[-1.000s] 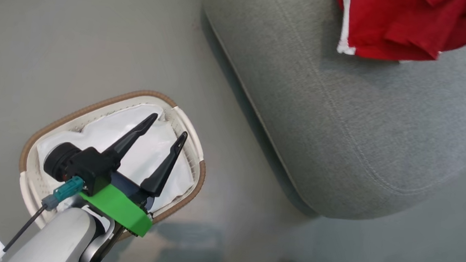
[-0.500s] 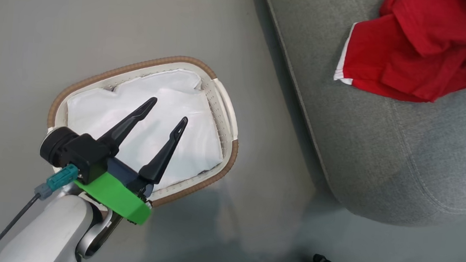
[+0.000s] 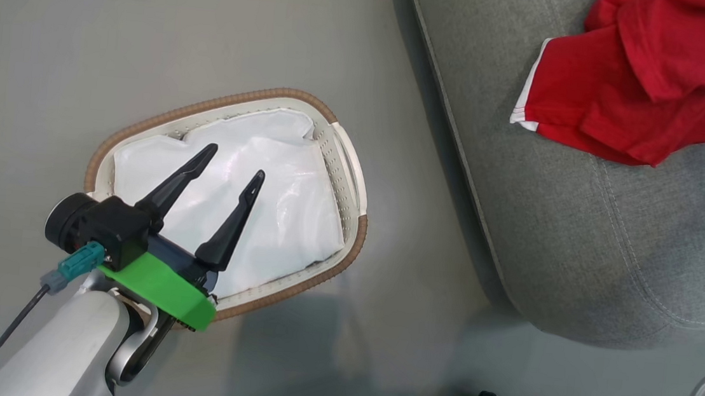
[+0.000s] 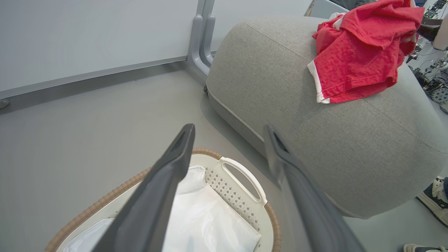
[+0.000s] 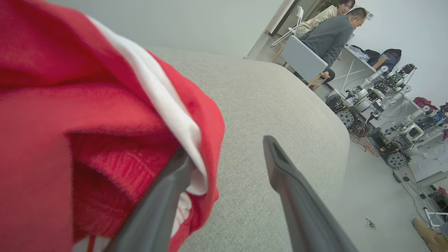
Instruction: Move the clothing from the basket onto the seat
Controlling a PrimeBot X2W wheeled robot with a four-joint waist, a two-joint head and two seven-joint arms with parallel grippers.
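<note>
- The clothing (image 3: 650,77), red with white trim, lies crumpled on the far right part of the grey seat (image 3: 578,243).
- The right gripper (image 5: 225,147) is spread wide just beside it, and the red fabric partly hides one finger.
- The left gripper (image 3: 235,160) is also spread, above the basket (image 3: 352,171) at the left, which holds a white sheet (image 3: 287,218).
</note>
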